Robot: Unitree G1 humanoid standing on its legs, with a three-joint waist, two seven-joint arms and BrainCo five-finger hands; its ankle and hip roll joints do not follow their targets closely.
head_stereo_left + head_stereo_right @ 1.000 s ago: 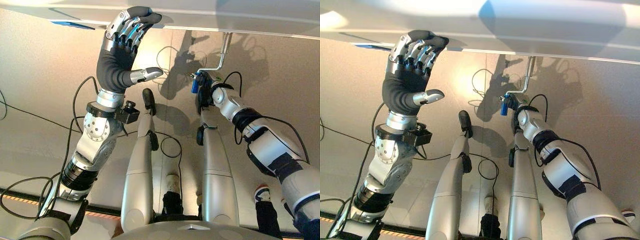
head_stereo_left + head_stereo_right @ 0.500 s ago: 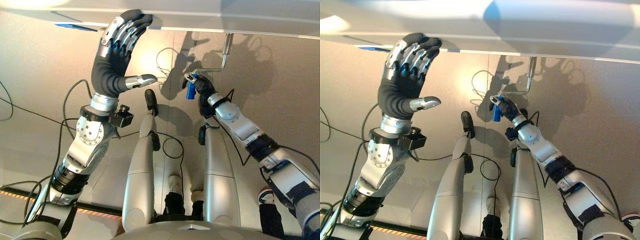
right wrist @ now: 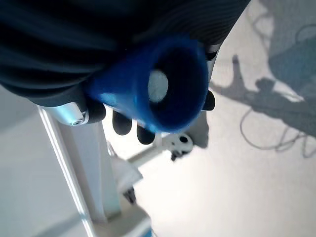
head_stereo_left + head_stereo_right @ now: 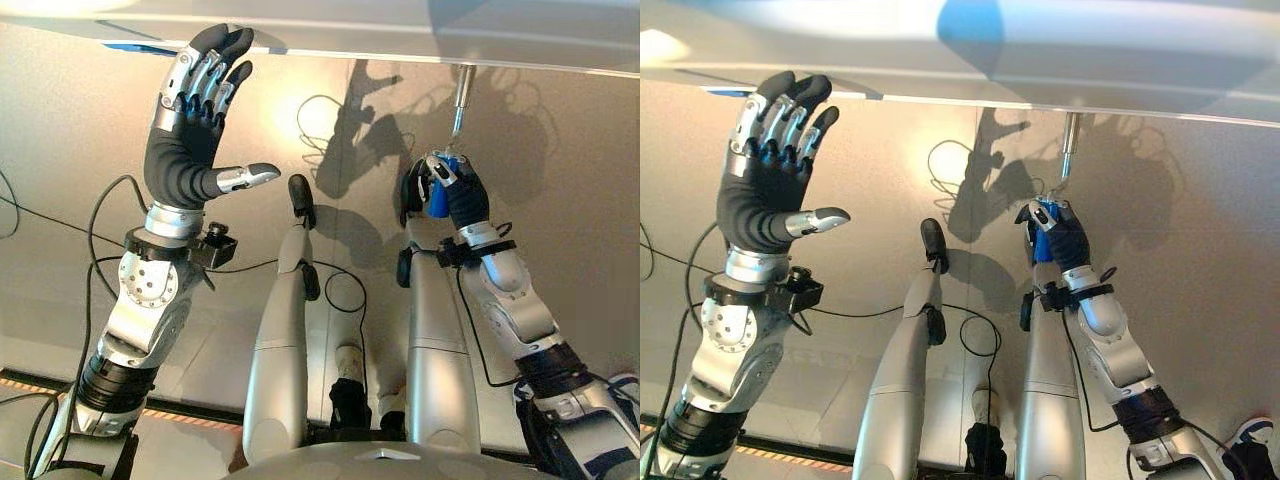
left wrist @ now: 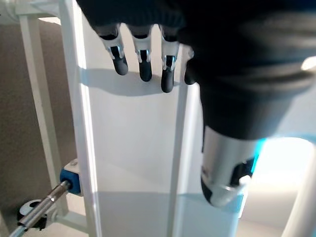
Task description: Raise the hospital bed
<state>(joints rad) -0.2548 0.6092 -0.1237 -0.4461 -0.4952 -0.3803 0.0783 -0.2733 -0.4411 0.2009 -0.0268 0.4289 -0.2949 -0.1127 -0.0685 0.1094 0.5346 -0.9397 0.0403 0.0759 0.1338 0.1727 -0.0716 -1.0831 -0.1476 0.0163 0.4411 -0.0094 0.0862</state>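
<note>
1. The blue cylindrical plastic crank grip point(image 4: 441, 195) is being held by the right hand point(image 4: 1061, 237), fingers curled fully round it; in the right wrist view the grip's open blue end point(image 3: 170, 89) is being seen end-on against the palm.
2. The silver metal crank rod point(image 4: 460, 100) is being seen running from just beyond the grip to the underside of the white bed frame point(image 4: 420, 35), and the grip is lying above its pivot, near the high point of its circle.
3. The grip's long axis is being judged as running roughly along the palm, across the curled fingers; the coming turn is likely being made sideways and downward about the rod's pivot.
4. The left hand point(image 4: 195, 110) is being held open, fingers straight and slightly spread, just beside the frame's edge; contact cannot be told.
5. The right hand is the one on the crank; the left is well apart from it.
</note>
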